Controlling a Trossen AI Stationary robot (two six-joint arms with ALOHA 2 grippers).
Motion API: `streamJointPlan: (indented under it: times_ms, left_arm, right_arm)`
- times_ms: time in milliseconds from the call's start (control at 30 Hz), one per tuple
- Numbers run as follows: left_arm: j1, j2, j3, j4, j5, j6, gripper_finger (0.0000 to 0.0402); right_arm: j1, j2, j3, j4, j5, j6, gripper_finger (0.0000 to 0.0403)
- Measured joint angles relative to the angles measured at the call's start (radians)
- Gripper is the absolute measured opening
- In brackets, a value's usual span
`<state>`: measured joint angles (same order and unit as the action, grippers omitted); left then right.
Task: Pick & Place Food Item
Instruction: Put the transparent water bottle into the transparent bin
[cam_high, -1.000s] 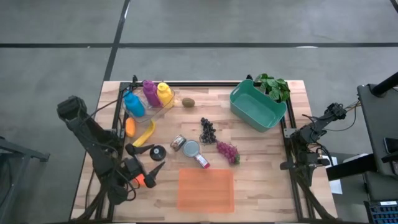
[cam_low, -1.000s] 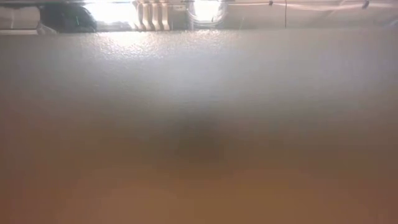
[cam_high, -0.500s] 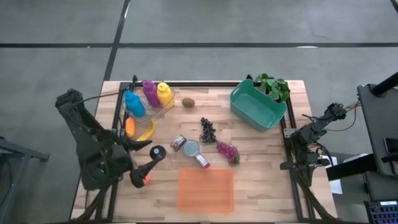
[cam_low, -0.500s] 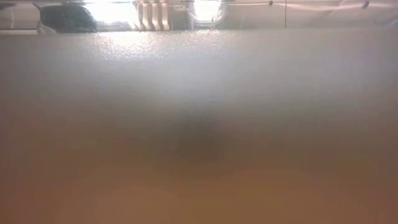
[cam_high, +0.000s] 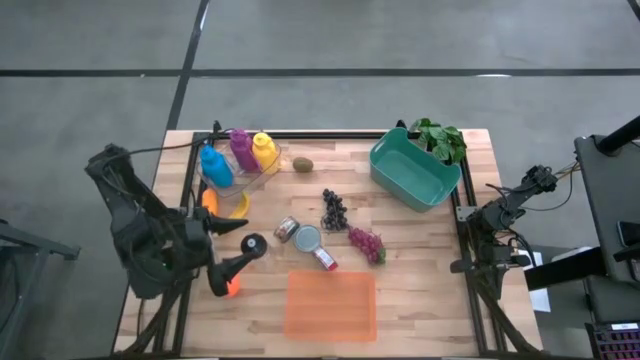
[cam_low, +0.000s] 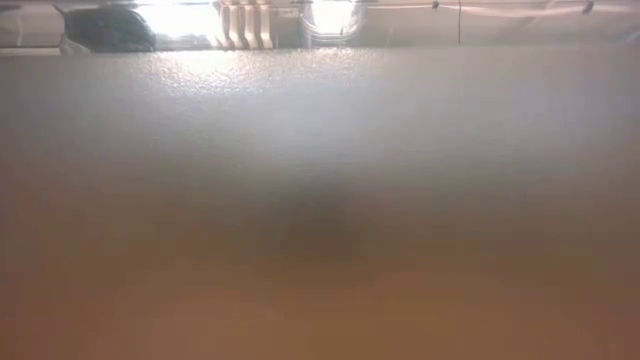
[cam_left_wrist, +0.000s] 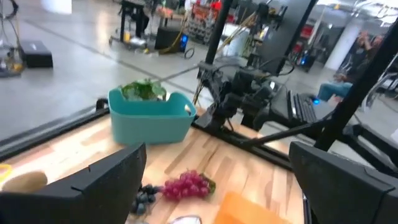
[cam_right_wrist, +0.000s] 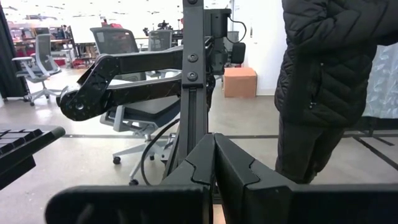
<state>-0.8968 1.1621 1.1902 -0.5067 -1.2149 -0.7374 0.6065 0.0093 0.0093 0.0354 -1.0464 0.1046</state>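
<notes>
My left gripper (cam_high: 232, 258) is spread wide, nothing in it, hovering lower left of the high view, well up over the table and pointing nearly level. Right gripper (cam_right_wrist: 214, 163) is pressed together, parked over the right end of the wooden slat table (cam_high: 420, 290), w/ a person in a dark puffer jacket (cam_right_wrist: 329, 74) standing behind it.

Task just says food item, so can't tell which one yet. Closest candidates: the curved yellow banana (cam_high: 238, 207) and the orange fruit (cam_high: 208, 199) touching it, both left-center by the coloured bottles (cam_high: 238, 152). Banana looks light but soft, bruises easy imo, so I'd pinch across the middle of the curve, gently. Red grape bunch (cam_high: 366, 243), mid-frame near the orange flat mat (cam_high: 330, 305), would be squishy and floppy, best taken by the thick part. Teal plastic bin (cam_high: 414, 170) upper right is prob the drop spot.
</notes>
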Motion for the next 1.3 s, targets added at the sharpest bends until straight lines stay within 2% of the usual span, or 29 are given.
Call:
streamJointPlan:
  times_ms: [133, 333, 433, 633, 833, 1033, 1167, 1300]
  left_arm:
    - [0.061, 0.000, 0.027, -0.132, 0.142, -0.112, 0.0399]
    - [0.205, 0.003, 0.103, -0.371, 0.482, -0.317, 0.0399]
    - [0.266, 0.014, 0.135, -0.468, 0.604, -0.426, 0.0399]
    - [0.341, 0.050, 0.212, -0.583, 0.729, -0.453, 0.0399]
    - [0.408, 0.144, 0.377, -0.863, 0.934, -0.585, 0.0399]
    - [0.461, 0.264, 0.547, -1.059, 0.968, -0.605, 0.0399]
    - [0.510, 0.338, 0.603, -1.063, 1.037, -0.491, 0.0399]
    - [0.564, 0.368, 0.591, -1.065, 1.099, -0.408, 0.0399]
  right_arm:
    - [0.000, 0.000, 0.000, 0.000, 0.000, 0.000, 0.0008]
    - [0.000, 0.000, 0.000, 0.000, 0.000, 0.000, 0.0008]
    - [0.000, 0.000, 0.000, 0.000, 0.000, 0.000, 0.0008]
    - [0.000, 0.000, 0.000, 0.000, 0.000, 0.000, 0.0008]
    - [0.000, 0.000, 0.000, 0.000, 0.000, 0.000, 0.0008]
    - [0.000, 0.000, 0.000, 0.000, 0.000, 0.000, 0.0008]
    - [0.000, 0.000, 0.000, 0.000, 0.000, 0.000, 0.0008]
    - [0.000, 0.000, 0.000, 0.000, 0.000, 0.000, 0.0008]
